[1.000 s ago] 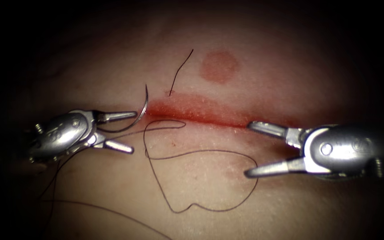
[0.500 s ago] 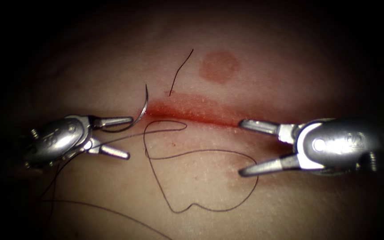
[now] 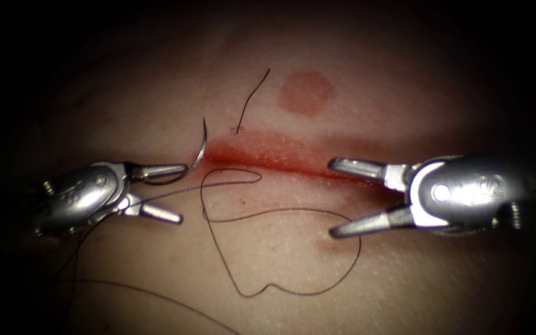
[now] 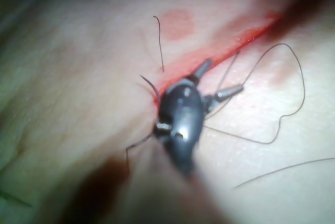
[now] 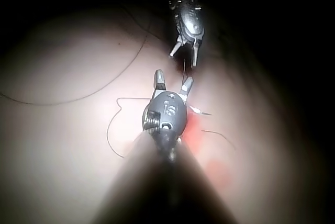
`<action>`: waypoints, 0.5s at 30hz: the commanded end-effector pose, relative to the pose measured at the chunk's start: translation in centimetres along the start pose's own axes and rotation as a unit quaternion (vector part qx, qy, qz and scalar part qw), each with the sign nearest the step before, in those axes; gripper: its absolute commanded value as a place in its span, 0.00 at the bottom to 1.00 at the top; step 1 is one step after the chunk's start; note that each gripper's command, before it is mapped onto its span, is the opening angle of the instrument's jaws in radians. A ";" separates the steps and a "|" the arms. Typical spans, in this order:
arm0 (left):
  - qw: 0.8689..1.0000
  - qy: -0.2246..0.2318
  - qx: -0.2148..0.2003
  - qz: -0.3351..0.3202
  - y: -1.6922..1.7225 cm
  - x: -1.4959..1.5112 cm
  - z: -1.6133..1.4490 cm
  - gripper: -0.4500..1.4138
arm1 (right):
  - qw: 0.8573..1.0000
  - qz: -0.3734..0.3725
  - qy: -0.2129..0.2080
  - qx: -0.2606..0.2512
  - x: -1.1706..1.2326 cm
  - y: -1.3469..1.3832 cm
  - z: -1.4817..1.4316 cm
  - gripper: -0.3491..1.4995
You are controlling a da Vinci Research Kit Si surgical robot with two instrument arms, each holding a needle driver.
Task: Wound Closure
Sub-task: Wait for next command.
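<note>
The cut (image 3: 280, 162) runs across the tissue (image 3: 268, 291), edged with red fluid. The curved needle (image 3: 201, 149) lies free at the cut's left end, one end pointing up and its curve passing under the left tool's upper jaw. I cannot tell whether it is in the tissue. My left tool (image 3: 182, 193) is open and holds nothing; thread (image 3: 280, 248) runs between its jaws and loops over the near tissue. My right tool (image 3: 332, 198) stands open over the cut's right half, empty. In the left wrist view, the left tool (image 4: 222, 77) is beside the needle (image 4: 149, 85).
A short cut end of thread (image 3: 252, 99) lies beyond the cut, next to a round red mark (image 3: 305, 93). More thread trails off under the left tool (image 3: 75, 260). The right wrist view has the right tool (image 5: 172, 79) facing the left tool (image 5: 187, 25).
The right tool has moved left along the cut, still open. The left tool shifted slightly left and down at first, then held. The needle and thread loop have stayed put.
</note>
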 end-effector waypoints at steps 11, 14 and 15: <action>1.000 0.002 -0.003 -0.001 -0.03 -0.06 0.06 0.60 | 1.000 0.000 0.002 0.000 -0.02 -0.03 0.05 0.85; 1.000 0.002 -0.003 -0.001 -0.03 -0.06 0.06 0.60 | 1.000 0.000 0.002 0.000 -0.01 -0.03 0.05 0.85; 1.000 0.002 -0.003 -0.001 -0.02 -0.05 0.06 0.60 | 1.000 0.000 0.002 0.000 -0.01 -0.04 0.05 0.85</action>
